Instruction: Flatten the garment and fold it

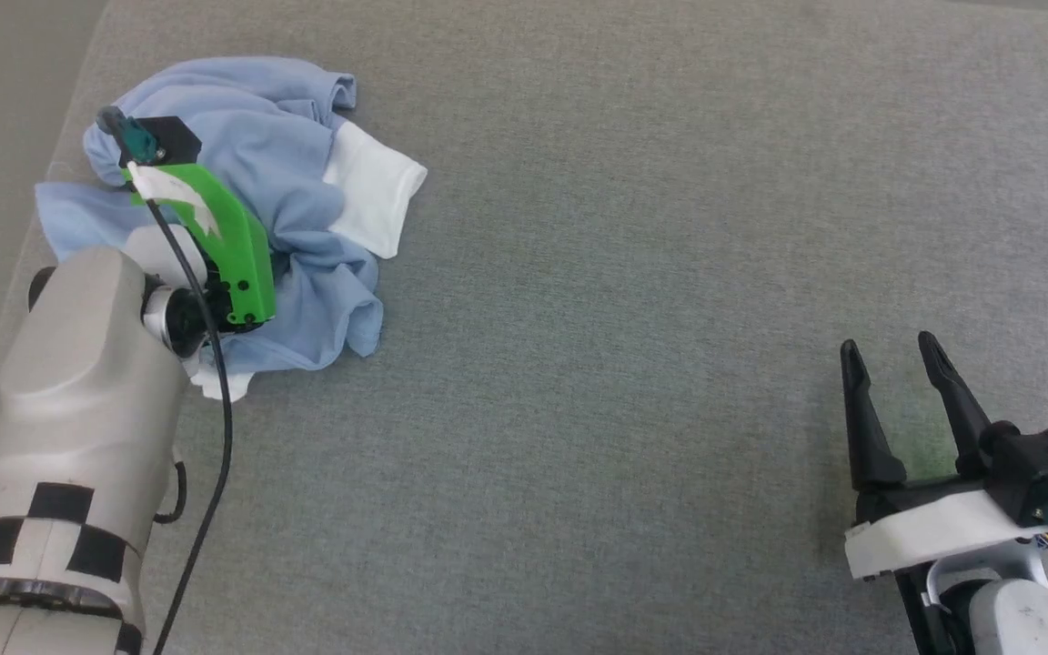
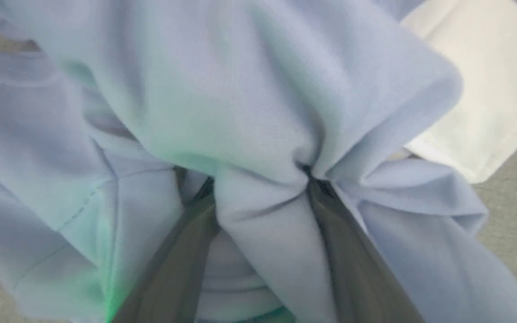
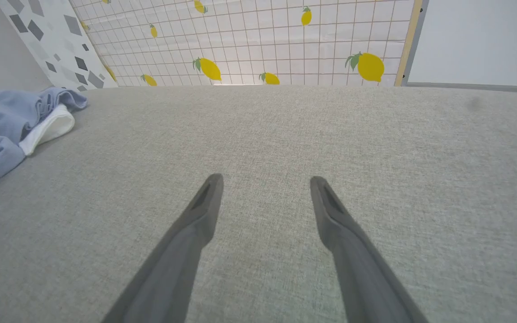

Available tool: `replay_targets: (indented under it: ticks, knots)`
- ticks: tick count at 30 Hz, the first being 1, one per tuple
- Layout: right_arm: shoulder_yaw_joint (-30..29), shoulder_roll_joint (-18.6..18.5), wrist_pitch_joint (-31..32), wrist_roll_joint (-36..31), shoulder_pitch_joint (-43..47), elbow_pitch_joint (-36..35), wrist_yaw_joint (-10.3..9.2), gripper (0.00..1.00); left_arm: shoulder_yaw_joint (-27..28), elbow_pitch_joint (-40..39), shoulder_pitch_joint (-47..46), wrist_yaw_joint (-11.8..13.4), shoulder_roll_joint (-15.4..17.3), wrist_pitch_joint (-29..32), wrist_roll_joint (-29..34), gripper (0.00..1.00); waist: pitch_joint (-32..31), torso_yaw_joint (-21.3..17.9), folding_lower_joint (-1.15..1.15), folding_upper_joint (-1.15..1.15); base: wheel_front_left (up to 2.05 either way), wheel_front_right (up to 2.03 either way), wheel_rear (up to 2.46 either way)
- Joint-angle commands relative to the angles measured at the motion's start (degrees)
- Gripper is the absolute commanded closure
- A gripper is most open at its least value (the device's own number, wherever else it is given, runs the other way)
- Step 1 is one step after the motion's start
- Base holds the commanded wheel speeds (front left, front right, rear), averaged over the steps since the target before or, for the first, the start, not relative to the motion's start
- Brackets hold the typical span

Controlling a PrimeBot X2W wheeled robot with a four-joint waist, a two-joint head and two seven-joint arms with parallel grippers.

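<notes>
1. Two spread fingers of the left gripper [image 2: 258, 179] sink into the garment [image 2: 240, 89], with a fold of blue cloth bunched between them; the jaws stand wide, not pinched together.
2. The garment lies crumpled at the far left of the grey cushion [image 1: 624, 364], its white panel [image 1: 374, 196] showing.
3. The right gripper [image 1: 888, 344] is well apart at the lower right, jaws wide, holding nothing.

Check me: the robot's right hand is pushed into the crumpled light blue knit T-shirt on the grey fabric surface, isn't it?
No, it is the left hand that is pushed into the crumpled light blue knit T-shirt on the grey fabric surface; the left wrist view shows it. The right hand sits apart, open.
</notes>
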Motion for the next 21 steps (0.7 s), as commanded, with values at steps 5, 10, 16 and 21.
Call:
replay_targets:
  ticks: [5, 10, 16, 21]
  knots:
    - [0.24, 0.02, -0.98, 0.33, -1.24, 1.46, -0.09, 0.0, 1.97, 1.21, 0.78, 0.78, -0.37, -7.97, -1.55, 1.0, -2.23, 1.38, 0.0, 0.21, 0.0, 0.0, 0.0]
    - [0.04, 0.02, -1.73, 1.34, -0.72, 3.25, -0.09, 0.0, 4.58, -0.14, -1.92, 0.8, 0.01, -16.43, -2.85, 1.0, -5.71, 2.64, 0.0, 0.21, 0.0, 0.0, 0.0]
    - [0.07, 0.02, -3.13, 3.2, 0.02, 5.91, -0.09, 0.0, 5.49, -4.55, -7.19, -0.49, 2.41, -25.16, -2.45, 1.0, -10.43, 3.3, 0.0, 0.21, 0.0, 0.0, 0.0]
    - [0.14, 0.02, -4.24, 4.8, 0.94, 8.36, -0.09, 0.0, 4.45, -9.28, -10.65, -1.38, 3.01, -27.6, -2.53, 1.0, -13.97, 3.19, 0.0, 0.21, 0.0, 0.0, 0.0]
